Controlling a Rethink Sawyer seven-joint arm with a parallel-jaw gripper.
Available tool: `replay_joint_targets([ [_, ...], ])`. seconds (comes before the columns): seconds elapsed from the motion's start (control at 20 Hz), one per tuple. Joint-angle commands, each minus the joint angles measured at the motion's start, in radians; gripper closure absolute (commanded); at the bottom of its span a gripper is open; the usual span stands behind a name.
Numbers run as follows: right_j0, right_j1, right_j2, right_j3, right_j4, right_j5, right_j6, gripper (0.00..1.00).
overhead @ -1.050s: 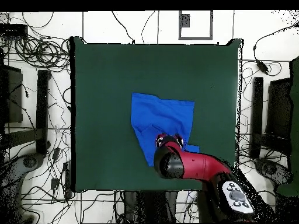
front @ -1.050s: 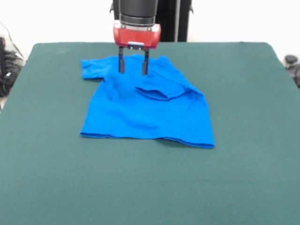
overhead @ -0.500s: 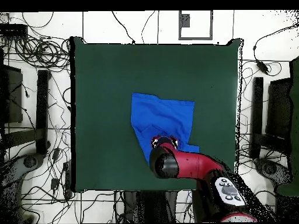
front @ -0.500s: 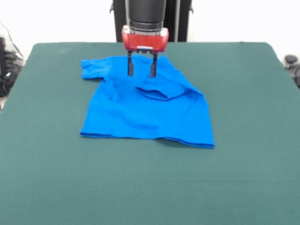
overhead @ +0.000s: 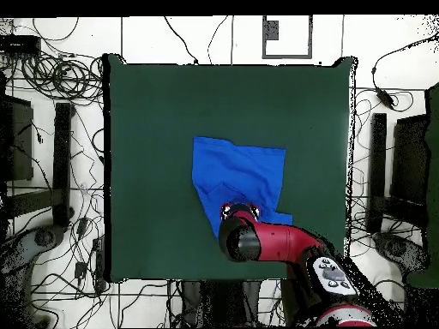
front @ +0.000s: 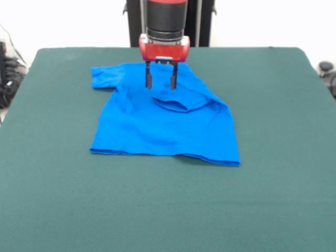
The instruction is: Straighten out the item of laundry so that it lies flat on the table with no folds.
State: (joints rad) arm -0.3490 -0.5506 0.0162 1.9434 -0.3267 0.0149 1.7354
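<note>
**Gripper poised over the collar end of a partly folded shirt**

Front view: the blue T-shirt [front: 163, 123] lies on the far half of the green table [front: 168, 210], a little left of centre. Its near hem runs roughly straight, from the left corner to a corner lower on the right. One sleeve sticks out flat at the far left. On the right side the cloth is doubled over, making a raised flap with a shadowed pocket edge near the middle of the upper body. The red and black arm drops in from above, and the gripper [front: 160, 81] hangs over the shirt's upper body, by the raised flap. Its two dark fingers [front: 149, 80] are parted with an empty gap between them, holding nothing. The tips look to be just above the fabric rather than pressing it, though the angle makes that hard to settle. Behind the arm stands a dark upright column, and some dark gear shows at both side edges.

Overhead view: the shirt [overhead: 240, 176] sits near the table's [overhead: 146, 128] centre, well clear of every edge. The arm's red body covers the shirt's lower part and hides the fingers. Cables and black stands crowd the floor round the table.
</note>
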Motion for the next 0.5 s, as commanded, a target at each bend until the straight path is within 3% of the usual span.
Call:
replay_joint_targets([
  [0.05,0.018,0.091,0.085,-0.079,-0.029,-0.007,0.080,0.00],
  [0.5,0.015,0.110,0.088,-0.109,-0.031,0.000,0.075,0.00],
])
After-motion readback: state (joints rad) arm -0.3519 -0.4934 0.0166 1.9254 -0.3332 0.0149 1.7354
